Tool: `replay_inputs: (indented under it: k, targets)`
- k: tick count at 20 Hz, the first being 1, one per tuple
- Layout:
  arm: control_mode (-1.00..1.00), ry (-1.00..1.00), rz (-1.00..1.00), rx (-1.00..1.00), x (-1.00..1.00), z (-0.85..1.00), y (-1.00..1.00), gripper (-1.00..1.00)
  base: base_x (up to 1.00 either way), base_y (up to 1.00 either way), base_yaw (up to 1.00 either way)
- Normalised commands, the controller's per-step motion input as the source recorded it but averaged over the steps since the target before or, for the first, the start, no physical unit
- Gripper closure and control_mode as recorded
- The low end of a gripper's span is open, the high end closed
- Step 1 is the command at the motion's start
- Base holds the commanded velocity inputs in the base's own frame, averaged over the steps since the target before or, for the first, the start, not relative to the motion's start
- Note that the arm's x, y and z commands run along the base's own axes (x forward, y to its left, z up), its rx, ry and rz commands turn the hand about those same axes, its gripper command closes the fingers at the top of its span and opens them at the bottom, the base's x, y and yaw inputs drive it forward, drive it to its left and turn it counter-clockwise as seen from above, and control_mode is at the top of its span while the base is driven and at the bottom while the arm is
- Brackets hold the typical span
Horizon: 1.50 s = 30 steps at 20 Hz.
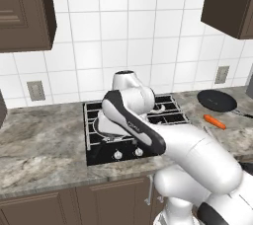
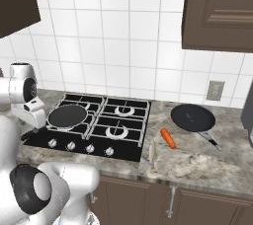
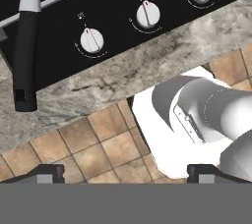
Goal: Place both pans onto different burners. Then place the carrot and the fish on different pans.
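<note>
Pans: one sitting on the front-left burner of the cooktop, handle sticking out over the front edge past the knobs. Second pan lying on the surface to the right of the cooktop, toward the back wall, handle pointing to the right front. Not yet on any burner.

Carrot lying on the surface between the cooktop's right edge and the second pan, just in front of that pan, apart from it. Fish, pale and slim, lying near the front edge of the surface, just beside the cooktop's right side and close to the carrot.

End effector released, fingertips spread wide, nothing between them; hanging off the front edge of the surface by the first pan's handle, looking down at floor tiles.

Judging step in hand: first pan placed and let go, roughly a quarter of the task done. Next move calling for a long swing to the right, or a base shift, toward the second pan; gripping its handle and carrying it to a free burner, most likely one on the right side. Watching for the carrot and fish lying along that path.
</note>
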Motion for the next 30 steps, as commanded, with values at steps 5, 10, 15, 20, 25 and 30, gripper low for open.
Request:
replay_inputs:
  k: [5, 10, 15, 20, 25, 30]
  targets:
    - [-1.0, -0.07, 0.07, -0.05, -0.55, 0.44, -0.65, -1.0, 0.0, 0.0, 0.0]
    - [-1.0, -0.13, 0.23, -0.08, -0.56, 0.42, -0.78, -1.0, 0.0, 0.0, 0.0]
    - [-1.0, -0.09, 0.3, -0.05, -0.4, 0.25, -0.73, -1.0, 0.0, 0.0, 0.0]
    - [-1.0, -0.03, 0.23, 0.0, -0.12, 0.02, -0.56, -1.0, 0.0, 0.0, 0.0]
    - [-1.0, -0.01, 0.17, 0.0, -0.01, 0.01, -0.4, -1.0, 0.0, 0.0, 0.0]
    - [-1.0, 0.0, 0.03, 0.02, 0.0, 0.28, -0.06, -1.0, 0.0, 0.0, 0.0]
